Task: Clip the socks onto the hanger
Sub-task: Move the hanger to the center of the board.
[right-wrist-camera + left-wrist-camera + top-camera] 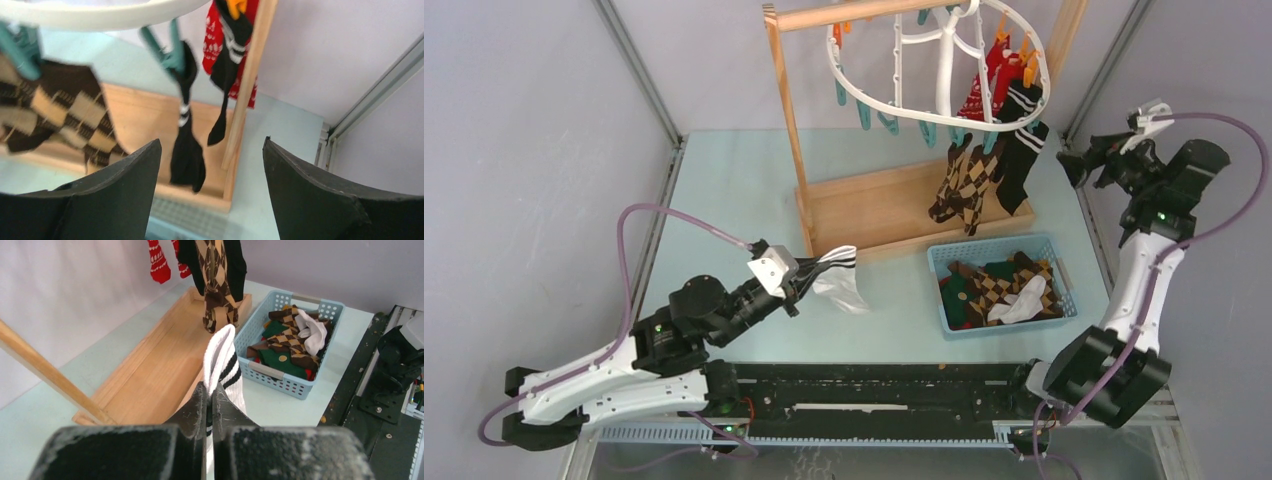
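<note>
Top external view, 7 o'clock: pinches a white fabric sock with black cuff stripes (pixel 842 283) in the left claw (pixel 816 272), pads pressed together near the striped cuff, foot drooping toward the pale blue surface (pixel 724 190). Hovers the right claw (pixel 212 145) spread wide and empty at 2 o'clock, near the white plastic oval hanger (pixel 944 70) slung from the wooden rack (pixel 789 120) at 12 o'clock.

Risks snagging the dangling foot on the rack's post or tray during the lift. Might bump the hanger and set it swinging, carrying the free teal clips (pixel 864 115) off line. Could lose the floppy cuff, folding it away from a clip's mouth. May crowd both arms together, since those clips sit toward 12 o'clock, on the right claw's side of the left claw.
</note>
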### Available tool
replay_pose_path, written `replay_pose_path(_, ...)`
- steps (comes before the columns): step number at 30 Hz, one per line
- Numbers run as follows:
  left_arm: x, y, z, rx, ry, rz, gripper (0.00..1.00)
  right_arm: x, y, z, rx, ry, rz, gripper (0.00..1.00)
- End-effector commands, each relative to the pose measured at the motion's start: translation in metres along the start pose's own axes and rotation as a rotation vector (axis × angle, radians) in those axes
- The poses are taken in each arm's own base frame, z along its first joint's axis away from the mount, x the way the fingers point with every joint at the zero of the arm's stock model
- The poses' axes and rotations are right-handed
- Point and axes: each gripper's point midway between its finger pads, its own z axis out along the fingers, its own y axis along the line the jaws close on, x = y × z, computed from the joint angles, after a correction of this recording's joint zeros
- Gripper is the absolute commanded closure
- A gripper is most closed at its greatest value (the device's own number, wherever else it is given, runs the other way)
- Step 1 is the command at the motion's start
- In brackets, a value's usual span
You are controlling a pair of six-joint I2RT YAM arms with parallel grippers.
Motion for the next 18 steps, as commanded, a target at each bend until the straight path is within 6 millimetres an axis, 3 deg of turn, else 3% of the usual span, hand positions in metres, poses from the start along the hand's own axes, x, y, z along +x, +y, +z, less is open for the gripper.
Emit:
replay_pose_path(1,-0.046,0.000,0.008,0.008,-0.137,-0.002,1.00,0.011,0.052,-0.037,-0.124,0.069,-0.016,0.17)
replay_pose_path(4,-0.049,-0.002,0.015,0.015,-0.142,0.019,1.00,0.024,0.093,-0.062,-0.205,0.112,-0.087,0.17)
replay_pose_path(7,-0.052,-0.006,0.023,0.030,-0.136,0.059,1.00,0.040,0.148,-0.088,-0.344,0.110,-0.195,0.17)
replay_pose_path(15,-0.049,-0.029,0.040,0.148,-0.143,0.183,1.00,0.026,0.277,-0.135,-0.659,-0.081,-0.299,0.21)
replay_pose_path(18,-0.049,-0.042,0.045,0.216,-0.154,0.203,1.00,0.024,0.305,-0.141,-0.752,-0.104,-0.303,0.25)
